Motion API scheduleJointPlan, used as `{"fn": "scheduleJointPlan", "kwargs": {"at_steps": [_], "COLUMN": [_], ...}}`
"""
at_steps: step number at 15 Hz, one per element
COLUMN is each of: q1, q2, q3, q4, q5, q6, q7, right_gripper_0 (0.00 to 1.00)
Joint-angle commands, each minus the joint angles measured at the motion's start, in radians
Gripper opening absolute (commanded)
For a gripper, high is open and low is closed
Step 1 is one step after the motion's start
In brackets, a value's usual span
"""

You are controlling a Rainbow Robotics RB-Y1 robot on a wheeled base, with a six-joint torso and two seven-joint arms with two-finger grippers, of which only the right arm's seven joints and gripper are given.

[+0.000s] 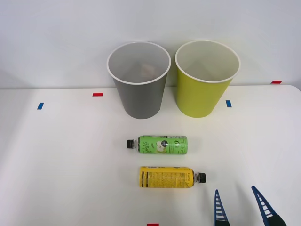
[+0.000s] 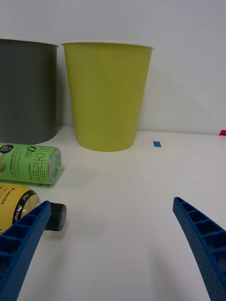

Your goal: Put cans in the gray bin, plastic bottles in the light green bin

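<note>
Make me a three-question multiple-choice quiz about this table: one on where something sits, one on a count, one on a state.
1. Which bottle lies nearer the bins?
A. green-label bottle
B. yellow-label bottle
C. both equally near

2. How many bottles are on the table?
A. one
B. two
C. four

3. What state is the right gripper in?
A. shut on a bottle
B. shut and empty
C. open and empty

Answers:
1. A, it lies between the yellow-label one and the gray bin and light green bin.
2. B, one green label, one yellow.
3. C, its blue fingers stand apart with nothing between.
</note>
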Motion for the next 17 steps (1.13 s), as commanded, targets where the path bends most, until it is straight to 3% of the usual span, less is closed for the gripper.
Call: {"fn": "scheduleJointPlan", "kwargs": {"at_steps": [1, 17], "q1": [0.0, 0.0], "q2": [0.0, 0.0], "q3": [0.0, 0.0], "q4": [0.0, 0.0], "q5": [0.0, 0.0], "q6": [0.0, 0.0], "q7": [0.0, 0.0], "right_gripper_0": [0.89, 0.89]}}
